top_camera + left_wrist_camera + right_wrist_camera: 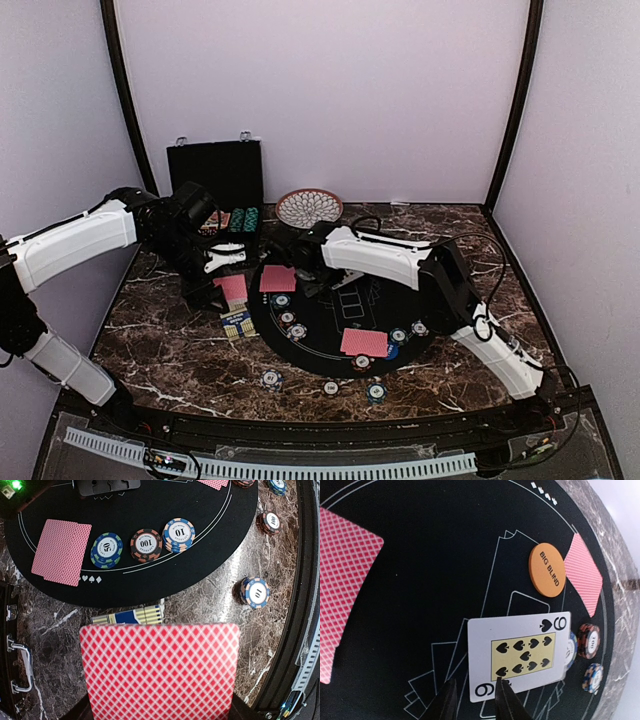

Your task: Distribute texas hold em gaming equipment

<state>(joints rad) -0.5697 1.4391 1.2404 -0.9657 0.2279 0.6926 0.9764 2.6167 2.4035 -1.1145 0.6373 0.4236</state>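
Dealing cards seems the current step. From above, the left hand [224, 263] pinches a red-backed playing card [232, 288] beside the round black mat [320, 350]. Its wrist view shows that card over the marble worktop [45, 630]. Right wrist view: the right hand [475, 685], slightly spread, stands at a white nine-of-spades card [520, 650]; next, probably lay the red card flat.

1. Blue-green chip [106, 549] on the black mat [150, 587]: "50".
2. Orange-black chip [146, 544] beside it: "100".
3. Blue-orange chip stack [178, 533], top chip: "10".
4. Chip stack on the marble surface [255, 593]: "10".
5. Mat edge, left wrist view: small white suit signs, hearts and spades.
6. Orange disc [547, 570]: "BIG BLIND".
7. Face-up card [520, 655]: "9" with a spade at two corners, spade pips in the middle.
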